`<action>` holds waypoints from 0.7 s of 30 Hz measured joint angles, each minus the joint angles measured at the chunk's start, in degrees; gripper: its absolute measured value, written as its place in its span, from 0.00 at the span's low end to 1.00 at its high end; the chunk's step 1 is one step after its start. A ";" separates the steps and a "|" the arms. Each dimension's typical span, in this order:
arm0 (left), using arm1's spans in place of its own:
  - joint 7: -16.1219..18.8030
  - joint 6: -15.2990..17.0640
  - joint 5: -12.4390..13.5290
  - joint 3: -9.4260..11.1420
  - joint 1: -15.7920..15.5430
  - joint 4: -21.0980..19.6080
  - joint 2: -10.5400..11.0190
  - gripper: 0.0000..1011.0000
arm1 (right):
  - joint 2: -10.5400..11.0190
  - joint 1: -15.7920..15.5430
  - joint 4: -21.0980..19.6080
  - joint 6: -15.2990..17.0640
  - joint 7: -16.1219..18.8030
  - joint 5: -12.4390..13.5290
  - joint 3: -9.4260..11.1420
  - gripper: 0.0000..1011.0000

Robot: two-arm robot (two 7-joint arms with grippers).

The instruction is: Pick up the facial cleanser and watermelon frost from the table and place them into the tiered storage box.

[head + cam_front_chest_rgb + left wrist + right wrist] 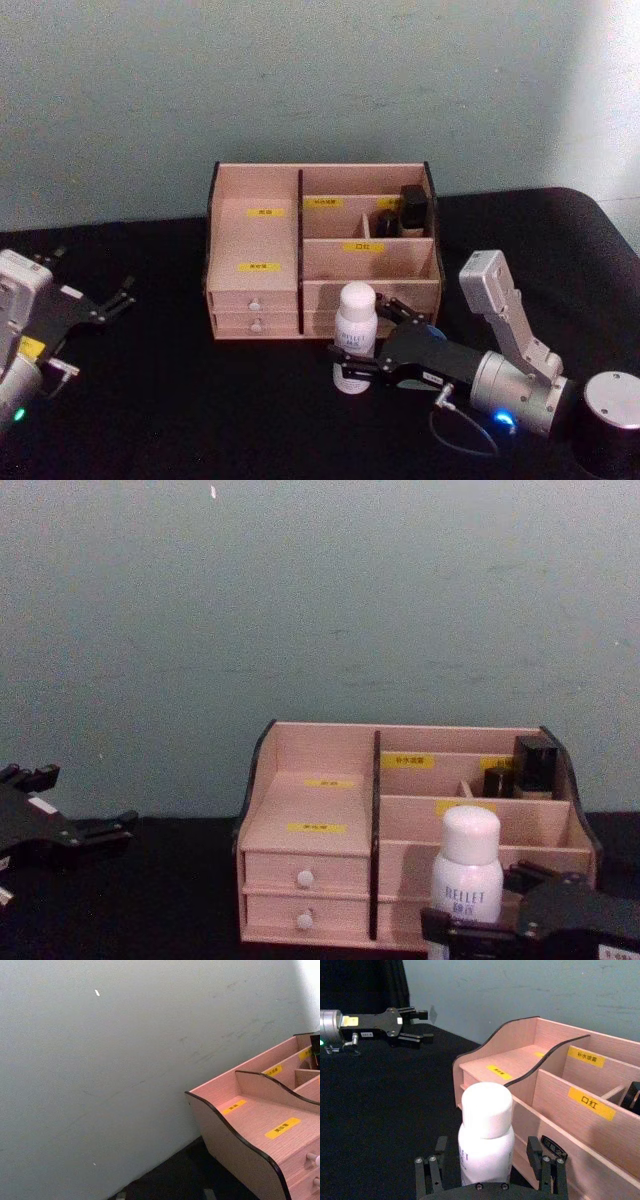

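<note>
The facial cleanser (355, 318), a tall white bottle with a rounded cap and blue print (467, 878), stands upright on the black table just in front of the tiered storage box (255, 240). My right gripper (365, 345) is open around the bottle's lower body. One finger sits on each side with a small gap, as the right wrist view shows (487, 1175). The light wooden box (310, 800) has white-knobbed drawers and yellow labels. My left gripper (125, 297) rests open far to the left, away from the box. The watermelon frost is mostly hidden beneath my right gripper.
Small black bottles (410, 208) stand in the box's back right compartment. A pale wall rises right behind the box (240, 1140). Black cloth (200, 400) covers the table between the two arms.
</note>
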 joint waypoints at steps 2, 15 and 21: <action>0.00 0.00 0.00 0.00 0.00 0.00 0.00 0.99 | -0.10 0.04 0.04 0.17 -0.23 -0.10 -0.01 0.99; 0.00 0.00 0.00 0.00 0.00 0.00 0.00 0.99 | -0.15 0.04 -0.01 0.48 -0.56 -0.25 0.03 0.99; 0.00 0.00 0.00 0.00 0.00 0.00 0.00 0.99 | -0.12 0.01 -0.05 0.40 -0.54 -0.21 0.07 0.99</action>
